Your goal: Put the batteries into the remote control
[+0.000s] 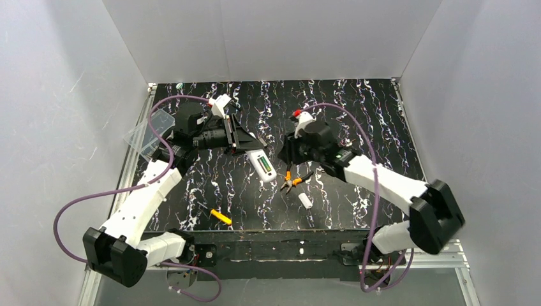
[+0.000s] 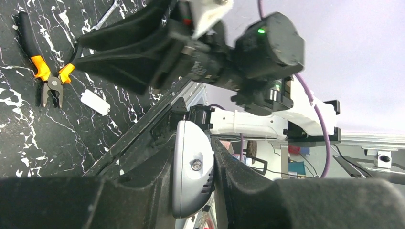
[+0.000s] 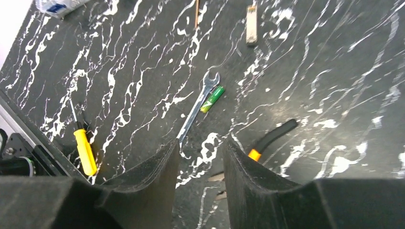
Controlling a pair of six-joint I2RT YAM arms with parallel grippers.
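The left end effector is pressed tight on the remote control, pinching it by its long sides and holding it off the desk. That grip probably presents the battery bay to the other arm. From above, the remote control slants toward the middle of the desk and shows green in its open back. This may be a cell already seated, but it is too small to be sure.

The right end effector is spread, with only bare desk between its fingers. It hangs above a loose green battery, which lies touching a wrench near the wrench's open end. That closeness could make a clean pinch awkward.

The pliers and a small white cover piece lie just in front of the right arm, and a yellow-handled screwdriver lies well off to the side.

In the overhead view the right arm hides the battery and the wrench. The left wrist camera shows only the remote control's end, so the bay cannot be seen there.
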